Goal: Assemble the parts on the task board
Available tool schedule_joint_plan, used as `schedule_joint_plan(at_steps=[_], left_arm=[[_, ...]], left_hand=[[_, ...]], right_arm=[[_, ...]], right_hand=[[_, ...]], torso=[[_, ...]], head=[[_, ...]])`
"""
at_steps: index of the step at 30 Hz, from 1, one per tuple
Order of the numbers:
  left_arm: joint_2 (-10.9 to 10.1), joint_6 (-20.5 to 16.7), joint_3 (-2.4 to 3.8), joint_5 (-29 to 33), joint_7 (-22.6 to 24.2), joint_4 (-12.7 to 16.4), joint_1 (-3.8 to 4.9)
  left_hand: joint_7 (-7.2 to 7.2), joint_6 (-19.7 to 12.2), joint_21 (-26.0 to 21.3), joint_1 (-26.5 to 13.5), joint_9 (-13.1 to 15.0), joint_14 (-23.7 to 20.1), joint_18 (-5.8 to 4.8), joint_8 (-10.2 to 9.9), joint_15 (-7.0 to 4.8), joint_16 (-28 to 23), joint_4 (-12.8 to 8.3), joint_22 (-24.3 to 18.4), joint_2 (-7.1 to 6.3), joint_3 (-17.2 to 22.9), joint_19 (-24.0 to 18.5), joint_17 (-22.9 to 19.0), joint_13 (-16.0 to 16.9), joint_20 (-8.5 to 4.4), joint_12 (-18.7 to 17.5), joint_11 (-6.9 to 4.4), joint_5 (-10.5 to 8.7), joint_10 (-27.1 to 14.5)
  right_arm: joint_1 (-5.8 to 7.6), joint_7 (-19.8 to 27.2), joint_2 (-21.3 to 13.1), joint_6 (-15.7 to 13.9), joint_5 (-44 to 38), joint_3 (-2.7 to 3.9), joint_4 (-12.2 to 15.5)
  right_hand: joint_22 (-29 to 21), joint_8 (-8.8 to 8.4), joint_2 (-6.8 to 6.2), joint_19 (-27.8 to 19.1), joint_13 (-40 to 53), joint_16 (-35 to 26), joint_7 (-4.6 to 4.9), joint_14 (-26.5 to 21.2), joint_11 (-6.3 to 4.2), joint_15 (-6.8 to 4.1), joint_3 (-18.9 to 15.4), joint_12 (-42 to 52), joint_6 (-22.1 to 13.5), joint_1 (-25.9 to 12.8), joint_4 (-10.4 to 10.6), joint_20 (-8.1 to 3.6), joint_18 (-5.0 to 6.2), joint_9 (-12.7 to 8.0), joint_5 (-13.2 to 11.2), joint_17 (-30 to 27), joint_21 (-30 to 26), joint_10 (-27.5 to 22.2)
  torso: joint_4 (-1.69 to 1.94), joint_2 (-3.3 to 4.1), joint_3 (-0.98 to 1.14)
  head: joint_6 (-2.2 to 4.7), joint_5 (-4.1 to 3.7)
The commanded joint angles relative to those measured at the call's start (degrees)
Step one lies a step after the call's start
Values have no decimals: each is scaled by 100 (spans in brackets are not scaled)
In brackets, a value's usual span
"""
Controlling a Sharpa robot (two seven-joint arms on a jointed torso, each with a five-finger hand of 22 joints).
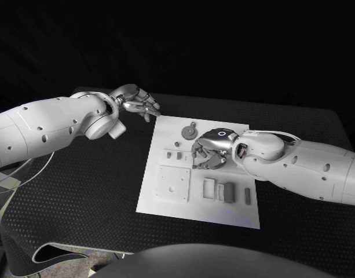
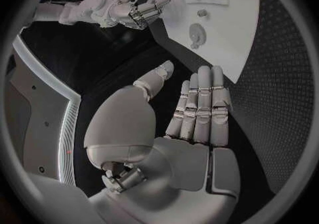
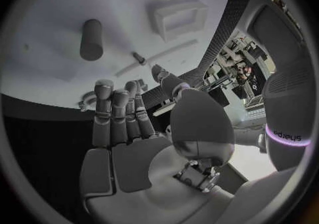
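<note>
We see the task board [image 1: 171, 200] lying at the centre of the black table [image 1: 77, 191], its long side running from twelve toward six o'clock. Our left hand [image 1: 135, 102] hovers off the board's eleven o'clock corner, over bare table, holding nothing; the left wrist view shows its fingers [image 2: 202, 108] straight and pressed side by side, thumb set apart. Our right hand [image 1: 211, 148] is over the board's middle, coming in from three o'clock, its fingers [image 3: 118, 115] straight, close together and empty in the right wrist view. Grey parts lie on the board: a round part [image 1: 190, 131] near twelve o'clock and rounded bars lying flat toward five o'clock, beside a square raised plate [image 1: 174, 183].
</note>
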Motion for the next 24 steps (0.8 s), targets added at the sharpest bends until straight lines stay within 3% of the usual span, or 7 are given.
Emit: schedule_joint_plan(at_steps=[1,11,15,24], left_arm=[[4,48,3,-22,41,18,8],[13,52,3,-33,45,22,7],[11,49,3,-33,41,8,7],[17,56,3,-33,48,21,7]], left_hand=[[0,-45,19,10,-6,33,15,18,-1,-30,35,-6,49,10,34,9,7,-13,-16,19,10,-28],[-1,-41,19,12,-6,33,15,21,-1,-35,36,-7,48,10,33,13,8,-12,-14,18,9,-25],[-1,-40,19,9,-7,33,14,22,0,-37,39,-7,50,9,33,16,9,-11,-13,19,9,-24],[-2,-39,20,6,-7,34,14,24,0,-42,46,-8,58,9,32,22,10,-11,-13,19,9,-24]], right_arm=[[-11,-480,40,40,-192,0,-24],[-83,-569,140,167,-253,-1,-109],[-158,-533,200,189,-253,-1,-203],[-223,-512,223,259,-270,-2,-320]], right_hand=[[71,36,44,77,-22,14,4,78,-25,-15,22,27,101,-66,50,-18,267,7,19,-13,35,72],[83,52,114,142,-52,22,-29,153,-59,-50,45,31,171,-66,69,-64,267,8,19,-23,58,152],[84,48,107,142,-56,21,-29,155,-60,-52,41,28,170,-64,59,-68,267,6,17,-24,58,155],[91,39,129,148,-73,18,-34,166,-65,-58,47,20,179,-13,-13,-85,267,-1,17,-26,59,169]], torso=[[0,1,2],[21,4,-2],[13,4,-3],[14,2,-3]], head=[[6,-9],[-11,-36],[-22,-49],[-57,-11]])
